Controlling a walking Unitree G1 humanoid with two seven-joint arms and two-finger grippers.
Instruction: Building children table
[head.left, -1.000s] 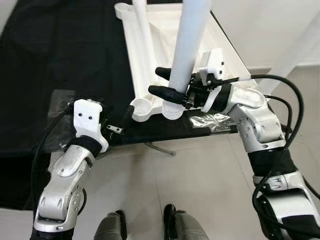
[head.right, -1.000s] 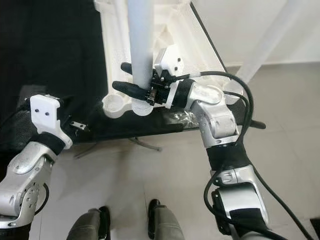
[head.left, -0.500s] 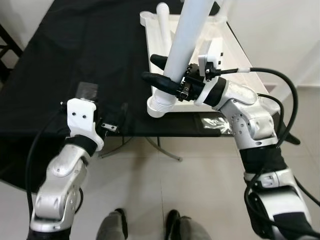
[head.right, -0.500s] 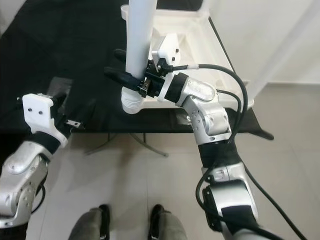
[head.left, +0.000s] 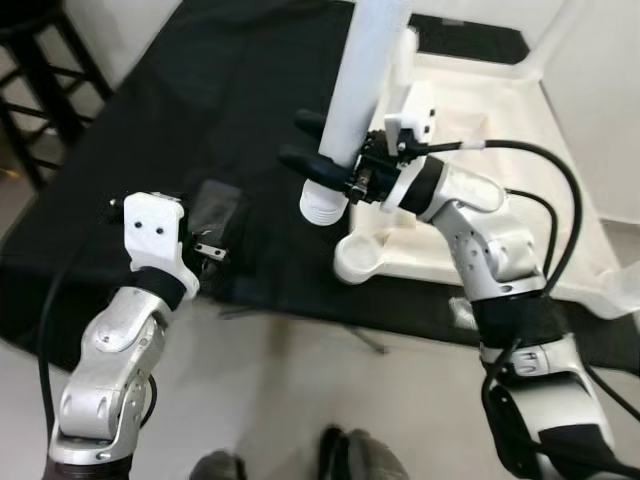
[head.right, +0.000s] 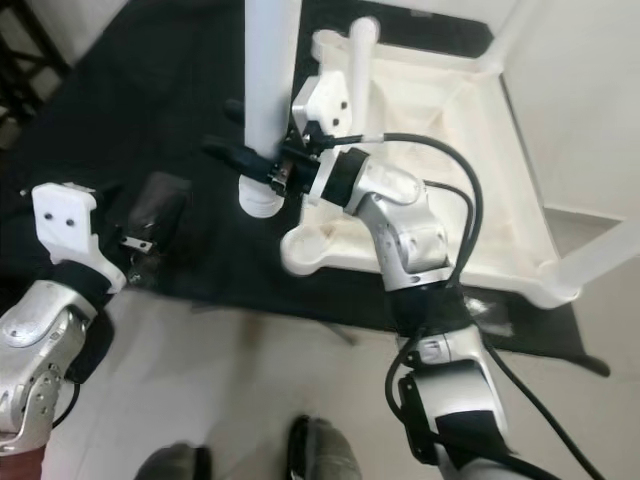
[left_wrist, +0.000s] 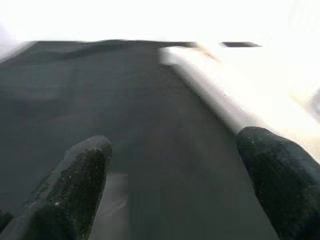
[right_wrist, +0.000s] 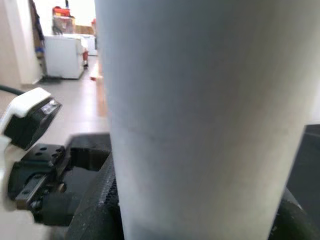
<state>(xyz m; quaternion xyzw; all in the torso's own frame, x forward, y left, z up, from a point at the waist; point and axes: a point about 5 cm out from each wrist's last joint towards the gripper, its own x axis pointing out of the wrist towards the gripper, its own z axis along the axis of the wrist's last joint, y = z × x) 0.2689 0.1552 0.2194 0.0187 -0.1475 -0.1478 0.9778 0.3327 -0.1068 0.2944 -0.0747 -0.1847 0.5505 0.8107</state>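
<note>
The right gripper (head.left: 322, 160) is clamped on a white leg (head.left: 360, 90), held upright above the black cloth (head.left: 190, 110), beside the upside-down white tabletop (head.left: 500, 130). The left gripper (left_wrist: 170, 170) hovers over the cloth, fingers apart. A dark stool (head.left: 45, 60), maybe, stands on the pale floor (head.left: 270, 400).

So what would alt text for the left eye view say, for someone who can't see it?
The right end effector grips an upright white table leg above a black cloth, beside the upturned white tabletop. The left end effector hangs open over the cloth's near edge.
</note>
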